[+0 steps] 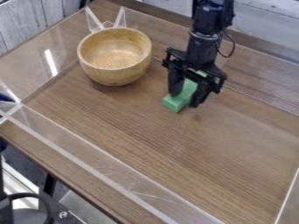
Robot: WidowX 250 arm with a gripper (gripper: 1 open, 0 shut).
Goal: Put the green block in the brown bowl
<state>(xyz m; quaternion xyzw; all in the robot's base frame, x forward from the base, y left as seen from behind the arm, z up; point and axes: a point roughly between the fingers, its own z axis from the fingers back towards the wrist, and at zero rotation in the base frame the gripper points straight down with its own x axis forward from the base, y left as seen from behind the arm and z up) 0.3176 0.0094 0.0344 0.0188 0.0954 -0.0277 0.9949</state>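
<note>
The green block (176,101) lies on the wooden table, right of the brown bowl (114,56), and only parts of it show. My gripper (194,87) points down over it, lowered to the table top. One black finger (173,85) stands on each side of the block. The jaws are still apart, with a little gap showing beside the block, and the block rests on the table. The block's far end is partly hidden behind the fingers. The bowl stands upright, nothing shows inside it, and it is clear of the gripper.
A clear plastic wall (70,140) runs along the front and left of the table (176,157). Low rims also run along the back and right edges. Behind the bowl a clear plastic stand (103,19) stands by the back wall.
</note>
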